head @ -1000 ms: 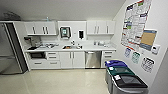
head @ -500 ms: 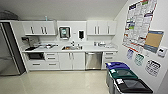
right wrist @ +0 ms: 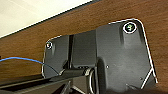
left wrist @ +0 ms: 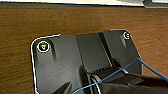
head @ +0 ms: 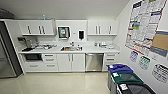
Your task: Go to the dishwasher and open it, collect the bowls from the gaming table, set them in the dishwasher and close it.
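The dishwasher (head: 94,62) stands shut under the white counter (head: 95,50), right of the sink (head: 71,48). Its brushed steel front has a bar handle along the top. It lies ahead of me across a pale floor (head: 62,82), a little right of centre in the head view. The gaming table and the bowls are out of view. In the left wrist view a brown wood-grain surface (left wrist: 75,20) lies behind the robot's dark plate. The right wrist view has the same brown surface (right wrist: 105,15) behind its plate.
A tall steel fridge (head: 6,57) closes off the left side. A blue-lidded bin (head: 120,68), a green-lidded bin (head: 127,78) and a black bin (head: 138,88) line the right wall under posters (head: 147,22). White cabinets (head: 67,62) and drawers flank the dishwasher.
The whole head picture has shifted slightly, so the camera has moved a little toward the kitchenette. Nothing in the room has moved.
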You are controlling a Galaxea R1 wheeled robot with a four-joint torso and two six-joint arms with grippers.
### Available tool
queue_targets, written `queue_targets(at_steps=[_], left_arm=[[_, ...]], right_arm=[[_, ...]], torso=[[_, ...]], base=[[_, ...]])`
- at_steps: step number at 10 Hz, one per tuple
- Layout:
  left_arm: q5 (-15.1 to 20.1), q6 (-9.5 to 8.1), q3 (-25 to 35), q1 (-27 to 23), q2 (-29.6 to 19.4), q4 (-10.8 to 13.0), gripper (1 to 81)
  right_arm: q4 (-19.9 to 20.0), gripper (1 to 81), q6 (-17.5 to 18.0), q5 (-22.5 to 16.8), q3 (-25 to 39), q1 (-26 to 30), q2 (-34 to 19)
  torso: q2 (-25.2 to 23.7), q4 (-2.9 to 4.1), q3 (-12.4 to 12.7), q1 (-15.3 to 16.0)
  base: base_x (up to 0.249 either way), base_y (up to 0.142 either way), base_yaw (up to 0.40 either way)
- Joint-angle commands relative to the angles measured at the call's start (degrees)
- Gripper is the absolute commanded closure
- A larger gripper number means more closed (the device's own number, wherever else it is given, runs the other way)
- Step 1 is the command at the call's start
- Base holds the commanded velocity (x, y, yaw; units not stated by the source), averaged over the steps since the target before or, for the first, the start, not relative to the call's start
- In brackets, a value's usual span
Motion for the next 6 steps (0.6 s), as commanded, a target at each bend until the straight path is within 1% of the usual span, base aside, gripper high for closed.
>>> queue_targets(at_steps=[1, 6], left_arm=[[2.5, -0.02, 0.5, -3.6, -0.6, 0.5, 1.0], [2.5, -0.02, 0.3, -3.5, -0.8, 0.3, 1.0]], right_arm=[[-0.4, 1.0, -0.3, -2.8, 1.1, 3.1, -1.1], [-0.4, 1.0, -0.1, -2.8, 0.9, 3.1, -0.7]], torso=[[0.0, 0.00, 0.0, 0.0], [0.0, 0.00, 0.0, 0.0]], base=[[0.272, 0.000, 0.000], [0.272, 0.000, 0.000]])
